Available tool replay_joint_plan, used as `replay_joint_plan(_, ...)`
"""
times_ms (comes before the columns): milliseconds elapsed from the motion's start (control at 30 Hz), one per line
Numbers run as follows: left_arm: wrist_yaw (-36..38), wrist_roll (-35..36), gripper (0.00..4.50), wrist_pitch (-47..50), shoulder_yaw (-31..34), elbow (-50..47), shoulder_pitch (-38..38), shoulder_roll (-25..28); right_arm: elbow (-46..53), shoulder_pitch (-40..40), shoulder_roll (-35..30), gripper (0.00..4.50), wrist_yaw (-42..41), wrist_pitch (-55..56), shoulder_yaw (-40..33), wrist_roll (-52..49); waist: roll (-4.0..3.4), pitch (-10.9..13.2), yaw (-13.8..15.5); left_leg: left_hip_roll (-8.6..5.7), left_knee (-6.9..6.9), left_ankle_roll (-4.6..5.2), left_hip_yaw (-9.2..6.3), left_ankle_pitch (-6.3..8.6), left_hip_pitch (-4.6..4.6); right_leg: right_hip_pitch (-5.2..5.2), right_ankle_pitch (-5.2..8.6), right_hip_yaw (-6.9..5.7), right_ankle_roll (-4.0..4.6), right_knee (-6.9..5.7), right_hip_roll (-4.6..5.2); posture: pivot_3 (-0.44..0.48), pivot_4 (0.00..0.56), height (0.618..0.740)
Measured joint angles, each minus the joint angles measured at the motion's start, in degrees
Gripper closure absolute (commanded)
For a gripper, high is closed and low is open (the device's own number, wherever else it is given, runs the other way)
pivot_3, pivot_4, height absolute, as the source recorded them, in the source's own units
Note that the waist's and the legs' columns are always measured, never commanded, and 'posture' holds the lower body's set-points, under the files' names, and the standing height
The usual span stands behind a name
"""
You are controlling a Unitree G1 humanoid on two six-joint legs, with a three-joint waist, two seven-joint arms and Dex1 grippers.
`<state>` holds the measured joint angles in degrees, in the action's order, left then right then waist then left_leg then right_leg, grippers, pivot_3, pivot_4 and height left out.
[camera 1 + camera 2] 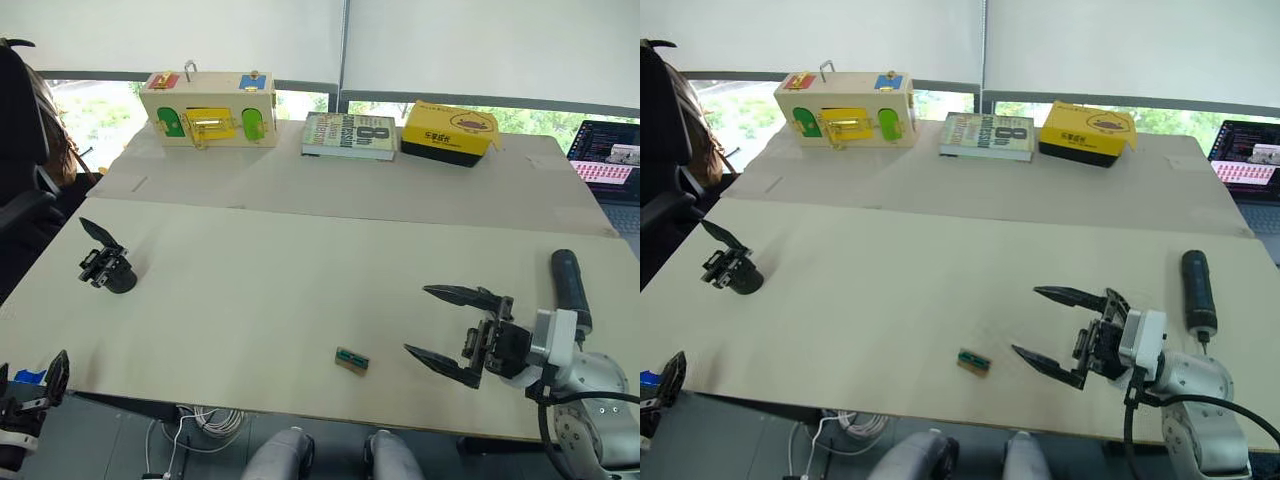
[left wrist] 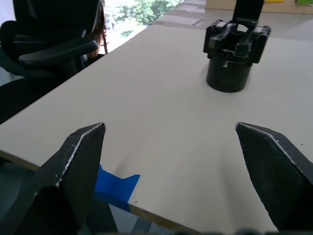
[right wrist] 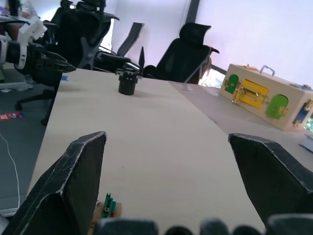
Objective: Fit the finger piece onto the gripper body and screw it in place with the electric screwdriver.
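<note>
Our right claw [image 1: 447,328] hovers wide open over the table [image 1: 300,270], the electric screwdriver [image 1: 570,285] just behind it; our left claw [image 2: 171,147], also wide, faces the gripper body [image 1: 108,270], its finger piece [image 1: 99,232] already upright. A careless grab risks toppling both.

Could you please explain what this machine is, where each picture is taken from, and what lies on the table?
It is a humanoid robot with two arms, each ending in a two-fingered gripper. Two pictures come from cameras in its head, looking down; two from its wrists, looking along the fingers. The right gripper and left gripper are both open and hold nothing. On the table stand the gripper body with a finger piece sticking up from it, the electric screwdriver, and a small green-and-tan block. At the far edge are a wooden latch box, a book and a yellow box.
</note>
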<state>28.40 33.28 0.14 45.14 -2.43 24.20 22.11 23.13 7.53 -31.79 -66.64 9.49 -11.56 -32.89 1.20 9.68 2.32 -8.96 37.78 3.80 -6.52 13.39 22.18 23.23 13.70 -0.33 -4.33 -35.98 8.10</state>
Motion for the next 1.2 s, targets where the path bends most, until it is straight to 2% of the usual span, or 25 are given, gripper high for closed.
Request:
replay_joint_plan(100, -1.9, -1.9, 0.0, 1.5, -2.2, -0.1, -2.9, 1.0, -0.1, 0.1, 0.0, 0.11, -0.9, 0.8, 0.0, -0.1, 0.01, 0.0, 0.3, 0.02, 0.0, -0.01, 0.0, 0.0, -0.03, -0.01, 0.01, -0.02, -0.04, -0.05, -0.02, 0.0, 0.15, 0.74)
replay_joint_plan(267, -5.0, -6.9, 0.0, 4.0, -7.5, 1.6, -11.6, 5.6, -0.2, 0.0, 0.0, 0.11, -0.7, 1.0, 0.7, 0.0, 0.02, 0.0, 0.1, 0.27, 0.0, -0.1, 0.1, -0.06, -0.13, -0.01, -0.05, 0.13, 0.02, -0.08, -0.33, 0.0, 0.15, 0.74)
replay_joint_plan(533, -9.3, -15.0, 0.0, 6.1, -14.9, 13.7, -23.9, 7.4, 0.5, -0.4, -0.3, 0.11, 2.2, 0.6, 1.5, 0.1, 0.06, -0.1, -0.6, 0.75, 0.0, -0.33, 0.42, 0.02, -0.07, 0.36, -0.51, 0.45, 0.76, -0.06, -0.91, 0.0, 0.15, 0.74)
replay_joint_plan(667, -11.0, -17.0, 0.0, 5.0, -16.1, 18.1, -27.8, 7.3, 2.5, -0.3, -0.9, 0.11, 4.2, 0.1, 1.5, 0.2, 0.11, -0.1, -0.5, 0.88, 0.0, -0.46, 0.49, -0.03, 0.16, 0.75, -0.66, 0.54, 0.96, -0.13, -1.05, 0.0, 0.15, 0.74)
replay_joint_plan(900, -11.3, -18.3, 0.0, 1.5, -18.3, 27.7, -35.5, 7.7, 4.0, 0.0, -2.0, 0.11, 7.1, -1.3, 1.5, 0.2, 0.11, -0.1, -0.1, 0.93, 0.0, -0.63, 0.58, -0.13, 0.14, 0.77, -0.87, 0.65, 0.97, -0.14, -1.14, 0.0, 0.15, 0.74)
replay_joint_plan(1200, -11.4, -19.9, 0.0, -3.6, -19.0, 35.0, -38.7, 8.7, 4.9, 0.5, -2.8, 0.11, 8.8, -2.2, 1.2, 0.2, 0.04, -0.1, -0.2, 1.17, 0.0, -0.78, 0.61, -0.23, 0.04, 0.78, -1.07, 0.88, 1.09, -0.14, -1.48, 0.0, 0.15, 0.74)
